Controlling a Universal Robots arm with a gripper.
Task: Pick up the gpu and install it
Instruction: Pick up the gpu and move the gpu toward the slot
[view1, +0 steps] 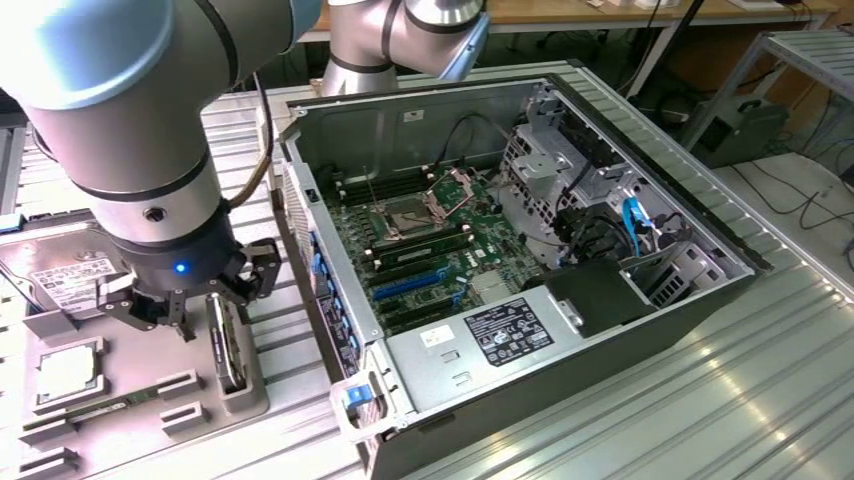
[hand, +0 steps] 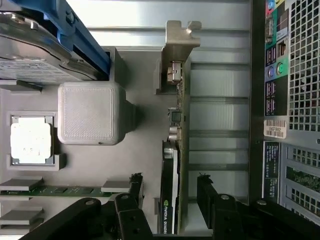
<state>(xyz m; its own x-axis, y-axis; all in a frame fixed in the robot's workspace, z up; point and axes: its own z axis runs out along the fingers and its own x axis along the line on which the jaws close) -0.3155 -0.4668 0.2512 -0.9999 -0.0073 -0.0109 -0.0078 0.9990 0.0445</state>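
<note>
The gpu (view1: 230, 348) stands on its long edge in a slot of the grey parts tray (view1: 147, 395), at the exterior view's left of the open computer case. In the wrist view I look down on the gpu (hand: 176, 150) edge-on: a thin green board with a black cooler face, and its silver bracket (hand: 178, 47) at the far end. My gripper (view1: 198, 300) hangs just above the card, open. In the wrist view the gripper (hand: 170, 192) straddles the card. One black finger (hand: 134, 192) is on the cooler side and the other finger (hand: 206, 192) on the board side, both with a gap.
On the same tray are a silver hard drive (view1: 67, 275), a square processor (view1: 64, 375) and a slim green memory stick (view1: 96, 408). The open case (view1: 667, 190) lies on the metal table with its motherboard (view1: 427, 250) exposed. Its rear panel (hand: 292, 100) runs close beside the tray.
</note>
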